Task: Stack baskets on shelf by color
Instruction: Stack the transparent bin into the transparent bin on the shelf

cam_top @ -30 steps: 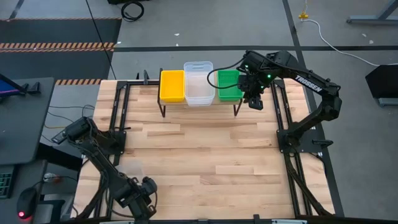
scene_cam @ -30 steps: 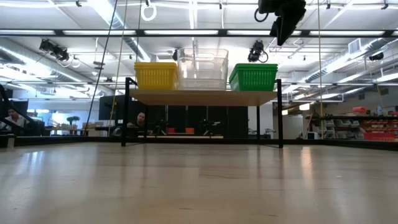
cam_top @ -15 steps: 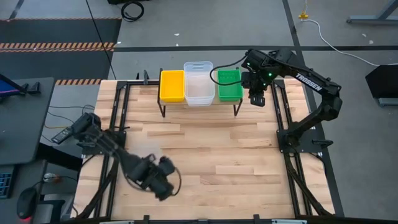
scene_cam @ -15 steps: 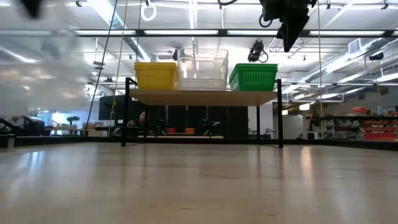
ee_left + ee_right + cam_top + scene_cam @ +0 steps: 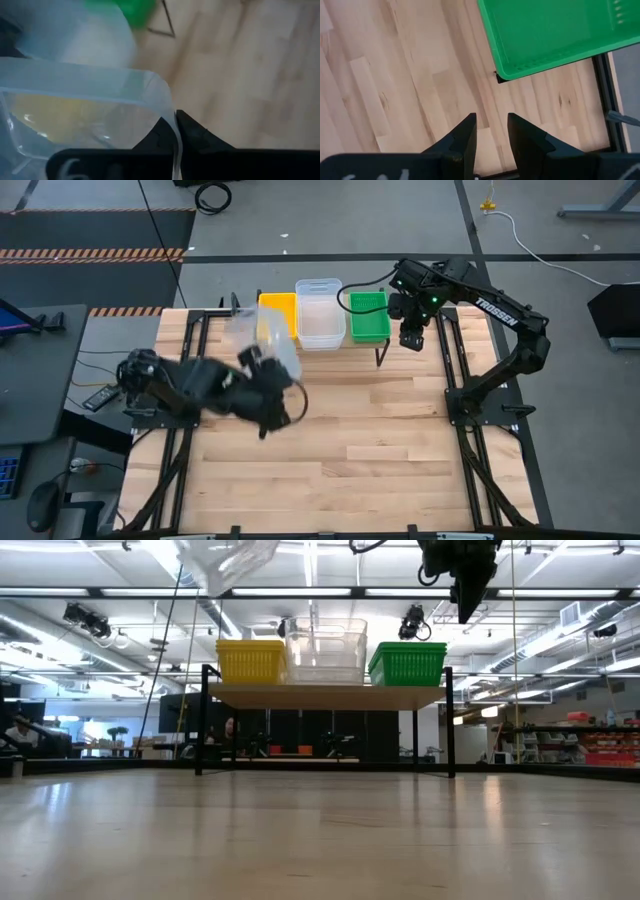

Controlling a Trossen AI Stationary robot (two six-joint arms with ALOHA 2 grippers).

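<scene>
Swinging up from the table's near edge, my left gripper (image 5: 175,131) now carries a clear basket (image 5: 268,340), pinched shut on its rim, toward the shelf (image 5: 318,348). Right gripper (image 5: 491,131) hangs empty, half open, beside the green stack (image 5: 369,317), out of the way.

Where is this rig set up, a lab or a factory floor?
Likely a large open lab or workshop: ceiling strip lights, stocked shelving in the room behind the table, and a cable trailing across the grey floor.

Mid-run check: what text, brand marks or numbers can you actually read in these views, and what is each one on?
"TROSSEN": white letters along the right arm, high view.
Pale marks on the left gripper body, left wrist view: blurred, unreadable.
Pale marks on the right gripper body, right wrist view: cut off, unreadable.
Clear basket, green basket, shelf: no text visible.
</scene>
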